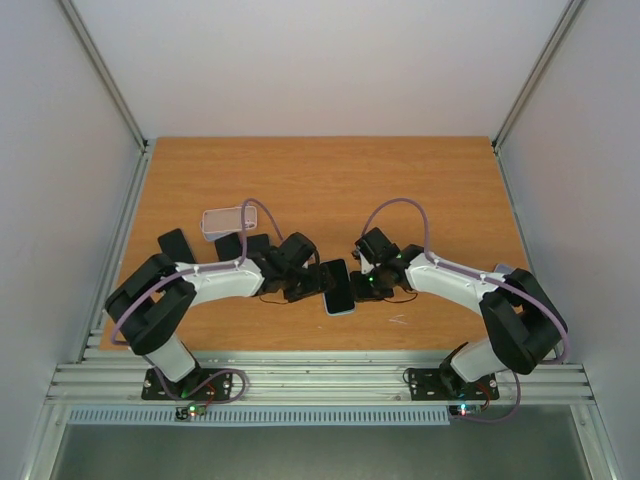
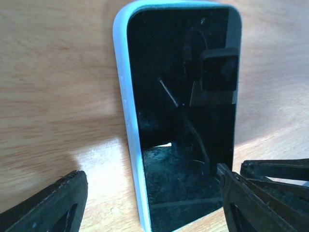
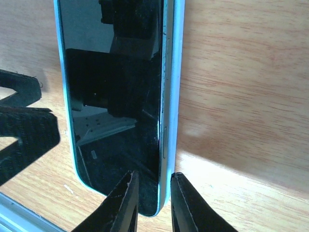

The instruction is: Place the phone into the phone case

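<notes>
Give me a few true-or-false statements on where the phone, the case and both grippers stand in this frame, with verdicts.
1. The phone already sits inside the phone case. False: the clear case lies empty farther back, beside the left arm and apart from the phone.
2. The right gripper is part open at one long edge of the phone. True.
3. The left gripper is shut on the phone. False: its fingers stand wide apart, one on either side of the phone.
4. The phone's dark screen faces up. True.
</notes>
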Controlling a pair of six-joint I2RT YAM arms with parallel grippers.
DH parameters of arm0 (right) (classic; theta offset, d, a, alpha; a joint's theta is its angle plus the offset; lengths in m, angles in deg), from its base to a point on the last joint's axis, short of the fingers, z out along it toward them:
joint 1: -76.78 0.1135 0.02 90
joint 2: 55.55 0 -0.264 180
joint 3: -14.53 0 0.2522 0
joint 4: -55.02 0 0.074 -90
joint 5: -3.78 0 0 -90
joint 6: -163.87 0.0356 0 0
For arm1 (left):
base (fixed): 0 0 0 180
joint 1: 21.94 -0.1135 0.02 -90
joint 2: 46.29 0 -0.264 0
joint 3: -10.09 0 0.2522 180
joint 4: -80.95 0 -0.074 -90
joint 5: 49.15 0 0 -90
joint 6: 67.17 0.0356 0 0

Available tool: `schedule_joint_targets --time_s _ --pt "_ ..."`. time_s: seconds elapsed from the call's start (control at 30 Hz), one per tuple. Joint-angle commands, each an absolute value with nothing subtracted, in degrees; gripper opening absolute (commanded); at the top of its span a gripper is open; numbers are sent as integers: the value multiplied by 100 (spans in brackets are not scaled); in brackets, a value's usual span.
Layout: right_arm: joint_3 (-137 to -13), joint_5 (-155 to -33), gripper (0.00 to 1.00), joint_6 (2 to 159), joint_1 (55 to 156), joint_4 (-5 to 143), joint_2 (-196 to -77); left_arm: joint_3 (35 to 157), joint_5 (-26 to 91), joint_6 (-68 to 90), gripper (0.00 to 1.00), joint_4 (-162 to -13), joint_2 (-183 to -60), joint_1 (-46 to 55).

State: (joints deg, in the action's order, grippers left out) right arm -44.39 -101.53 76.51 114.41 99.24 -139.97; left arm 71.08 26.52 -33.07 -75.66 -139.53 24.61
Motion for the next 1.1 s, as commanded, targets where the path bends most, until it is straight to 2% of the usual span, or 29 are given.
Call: schedule_joint_targets --time_s 0.0,0.33,0.5,0.83,1.07 --pt "-4423 -10254 20 7633 11518 9856 -14091 7298 2587 -3276 76 -7533 -14149 2550" --pt "-4423 -10534 8 7727 11719 9582 -14396 7223 2505 -3458 68 -7671 -14294 2665" --pt "-4435 -10537 6 7881 11840 9468 -14553 7097 2539 -3525 62 -7685 -14197 2674" --pt "-4573 -9494 8 7911 12081 9913 -15258 6655 2643 -3797 61 -7966 -13854 2551" --pt "-4710 -8674 17 7973 12238 10323 -15661 6387 2568 -3922 62 -8024 -13597 2277"
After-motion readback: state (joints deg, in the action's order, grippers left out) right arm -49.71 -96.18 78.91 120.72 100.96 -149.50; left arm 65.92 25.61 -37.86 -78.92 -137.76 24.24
